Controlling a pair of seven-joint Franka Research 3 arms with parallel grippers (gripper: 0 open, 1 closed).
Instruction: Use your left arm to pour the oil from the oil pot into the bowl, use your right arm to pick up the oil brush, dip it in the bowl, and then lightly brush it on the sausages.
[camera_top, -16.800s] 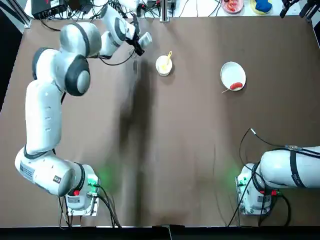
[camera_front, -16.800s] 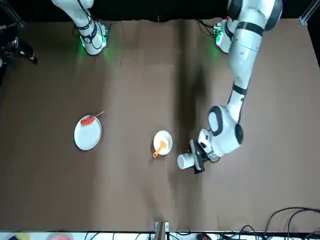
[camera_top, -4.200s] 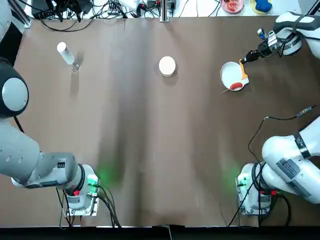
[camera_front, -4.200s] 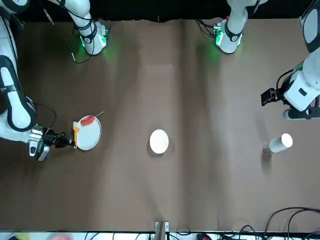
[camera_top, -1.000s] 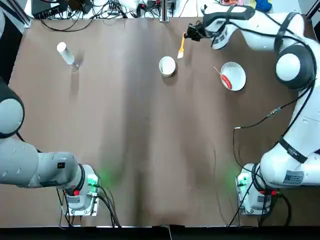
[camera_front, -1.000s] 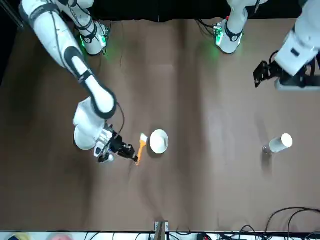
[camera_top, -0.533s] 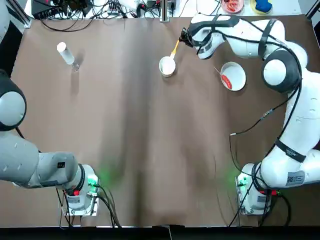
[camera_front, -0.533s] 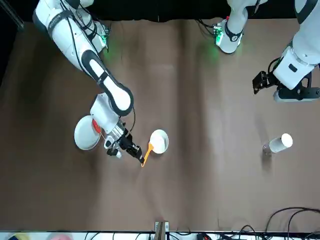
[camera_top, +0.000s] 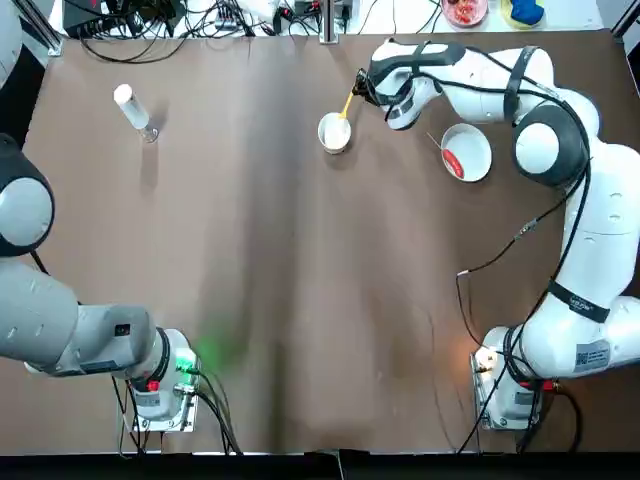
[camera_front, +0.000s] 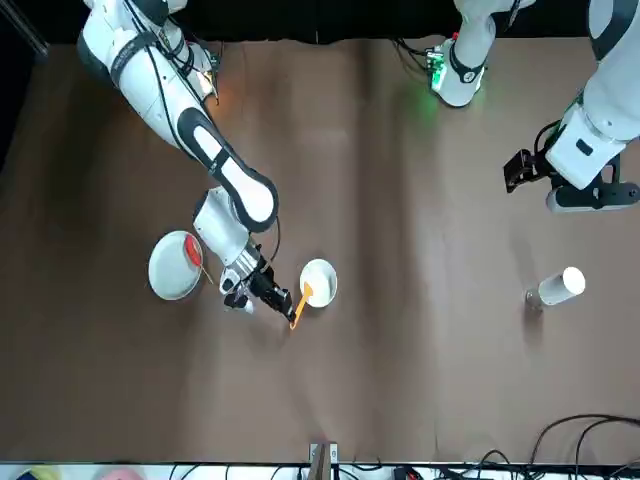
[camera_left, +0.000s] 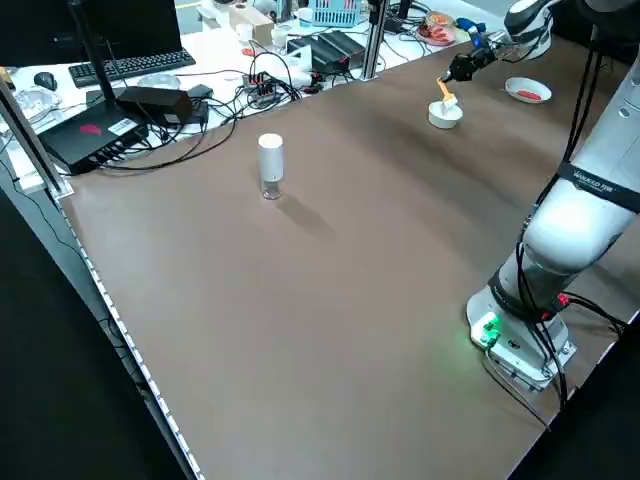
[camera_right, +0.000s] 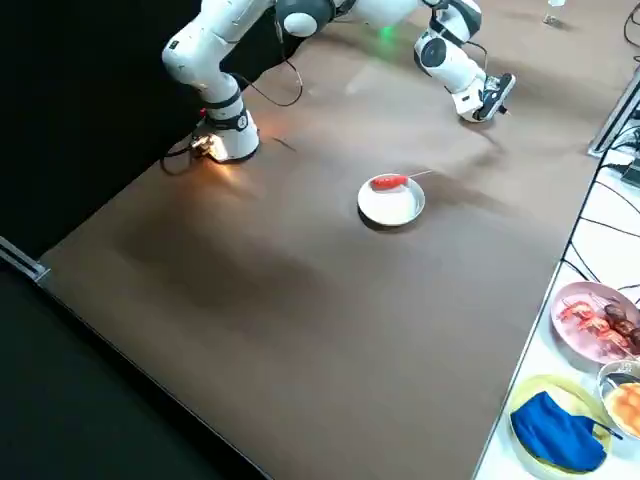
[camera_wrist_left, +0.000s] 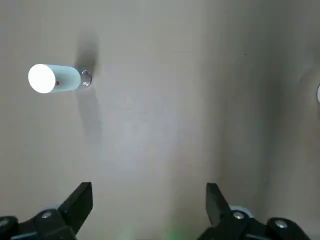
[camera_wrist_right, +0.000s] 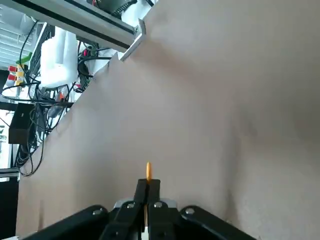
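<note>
My right gripper (camera_top: 361, 86) is shut on the yellow handle of the oil brush (camera_top: 347, 104), which slants down with its head over the rim of the white bowl (camera_top: 333, 132). In the front view the oil brush (camera_front: 299, 303) meets the bowl (camera_front: 322, 281) at its edge beside my right gripper (camera_front: 268, 293). The sausage (camera_top: 452, 163) lies on its stick on the white plate (camera_top: 472, 145). The oil pot (camera_top: 132, 108) stands alone at the far left. My left gripper (camera_front: 518, 171) hangs open well above the table, near the oil pot (camera_wrist_left: 54, 78).
Cables, a keyboard and boxes crowd the shelf behind the table's far edge (camera_left: 150, 95). Dishes of food and a blue cloth (camera_right: 556, 430) lie beyond that same far edge, near its right-hand end. Wide bare brown tabletop (camera_top: 330, 300) spreads between the arm bases.
My right gripper took the brush from the bowl, brought it back and tipped the head down over the rim. The left gripper set down the oil pot and moved far up and aside; plate and sausage stayed put.
</note>
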